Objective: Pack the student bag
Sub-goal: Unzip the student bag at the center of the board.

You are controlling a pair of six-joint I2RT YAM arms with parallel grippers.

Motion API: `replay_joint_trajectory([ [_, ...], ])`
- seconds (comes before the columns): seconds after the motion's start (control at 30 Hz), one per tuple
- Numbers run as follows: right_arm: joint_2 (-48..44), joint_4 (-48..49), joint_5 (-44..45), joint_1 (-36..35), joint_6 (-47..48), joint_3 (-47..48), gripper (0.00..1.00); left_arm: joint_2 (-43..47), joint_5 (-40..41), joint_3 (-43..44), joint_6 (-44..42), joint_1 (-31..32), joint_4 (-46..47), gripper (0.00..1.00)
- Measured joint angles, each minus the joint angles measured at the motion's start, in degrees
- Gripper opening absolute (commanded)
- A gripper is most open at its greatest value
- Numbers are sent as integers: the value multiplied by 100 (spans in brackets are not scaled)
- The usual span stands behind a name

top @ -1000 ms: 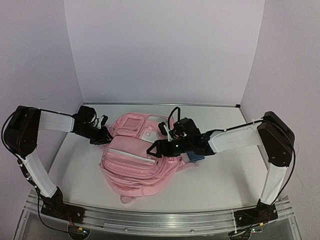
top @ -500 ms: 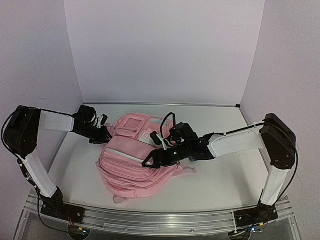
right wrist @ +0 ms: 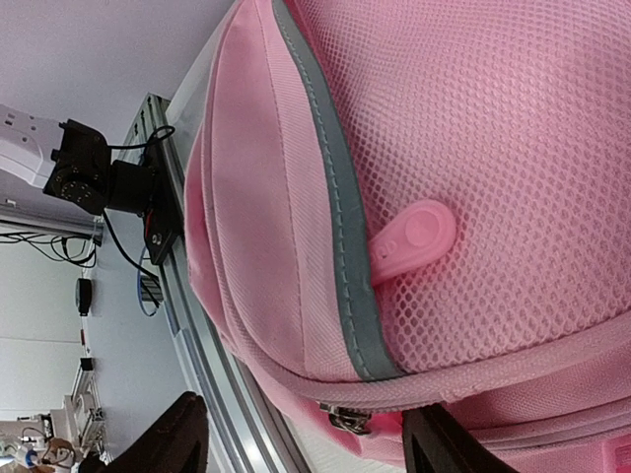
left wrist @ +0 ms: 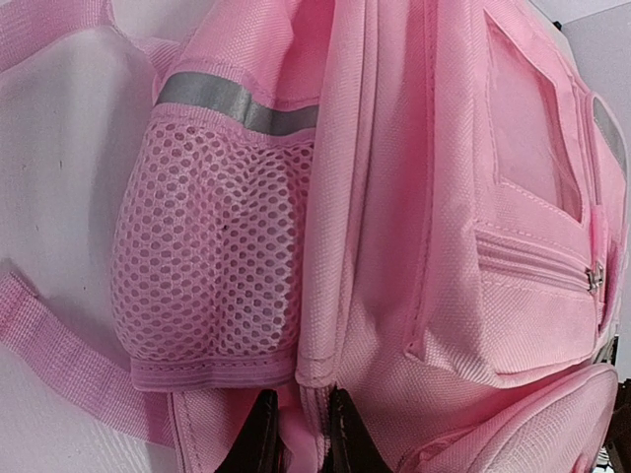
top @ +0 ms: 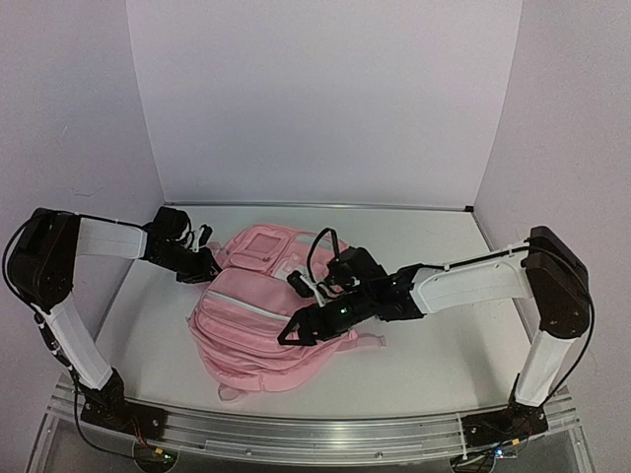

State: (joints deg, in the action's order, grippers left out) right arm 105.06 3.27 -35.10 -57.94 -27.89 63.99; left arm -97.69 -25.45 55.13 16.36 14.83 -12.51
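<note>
Pinching a fold of pink fabric between nearly closed fingers, the left end effector (left wrist: 301, 441) grips the student bag (top: 246, 335) by its side, while the bag lies flat on the table (top: 434, 355) (roughly mid-table). The right end effector (right wrist: 306, 448) stands spread wide astride the bag's zipped edge, unclamped.

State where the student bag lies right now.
In the top view the student bag lies on the table, slightly left of centre, with the left gripper pinching its far-left edge and the right gripper over its near-right part.
</note>
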Motion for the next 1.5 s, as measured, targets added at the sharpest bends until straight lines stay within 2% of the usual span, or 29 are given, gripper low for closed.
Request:
replay_joint_trajectory([
  [0.2, 70, -32, 186, -35, 157, 4, 46, 0, -2, 0, 0, 0, 0, 0],
  [0.5, 186, -42, 577, -35, 292, 9, 2, 0, 10, 2, 18, 0, -2, 0],
  [0.53, 186, -57, 623, -41, 315, 7, 1, 0, 17, 2, 39, 0, -2, 0],
  [0.87, -41, -395, 1351, -332, 253, 81, 0, 114, 411, -19, 755, 86, -50, 0],
  [1.1, 206, -1367, 2213, -717, -43, 833, 0, 409, 821, -244, 1483, 114, 53, 0],
  [1.4, 840, -1841, 2387, -1081, -548, 1783, 0, 748, 1478, -453, 1986, 110, 100, 0],
  [1.5, 1011, -1846, 2188, -1158, -677, 2017, 11, 767, 1556, -463, 1996, 91, 119, 0],
])
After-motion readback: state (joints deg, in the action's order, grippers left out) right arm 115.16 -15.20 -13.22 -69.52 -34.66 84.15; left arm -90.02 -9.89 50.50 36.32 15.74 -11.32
